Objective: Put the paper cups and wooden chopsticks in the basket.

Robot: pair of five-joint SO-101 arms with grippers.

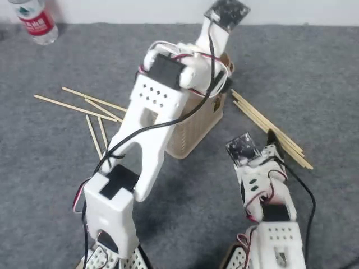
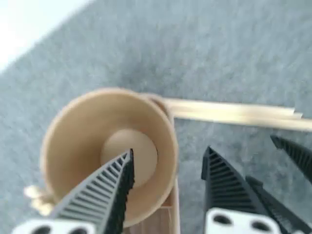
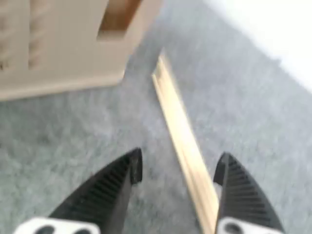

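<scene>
Straddling the wall of the paper cup at the basket, left gripper spread apart, right gripper also spread, above the chopsticks lying beside the basket

You have a clear plastic bottle with a red label at the far left corner of the grey, carpet-like surface. Whether it stands or lies, you cannot tell. A pale strip runs beyond the surface's far edge.
</scene>
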